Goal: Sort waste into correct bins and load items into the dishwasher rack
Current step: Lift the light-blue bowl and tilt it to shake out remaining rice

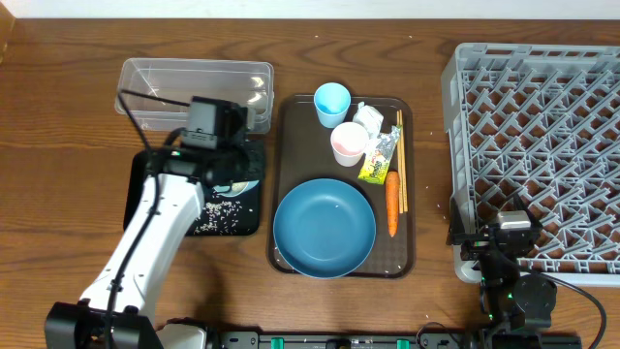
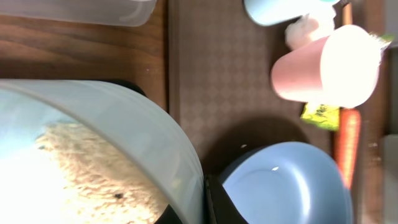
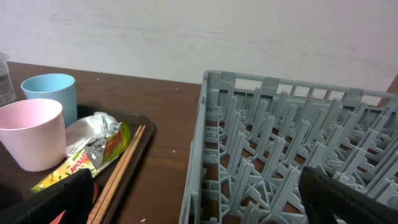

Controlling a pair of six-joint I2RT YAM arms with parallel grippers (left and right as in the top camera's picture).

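Observation:
My left gripper (image 1: 231, 167) is shut on the rim of the white bowl (image 2: 93, 124), held tilted over the black tray (image 1: 136, 199). Rice (image 2: 81, 168) clings inside the bowl, and more rice (image 1: 221, 215) lies scattered on the tray. The clear tub (image 1: 194, 82) stands behind it. On the brown tray (image 1: 407, 262) are the blue plate (image 1: 325, 228), light-blue cup (image 1: 331, 100), pink cup (image 1: 349, 143), crumpled paper (image 1: 368, 116), wrapper (image 1: 380, 160), carrot (image 1: 392, 202) and chopsticks (image 1: 400, 160). My right gripper (image 3: 205, 208) stands open and holds nothing, at the grey rack's (image 1: 542, 145) front-left corner.
Bare wooden tabletop (image 1: 58, 145) lies left of the bins and in a narrow strip (image 1: 431, 174) between the brown tray and the rack. The left arm (image 1: 145, 252) stretches from the front edge over the black tray.

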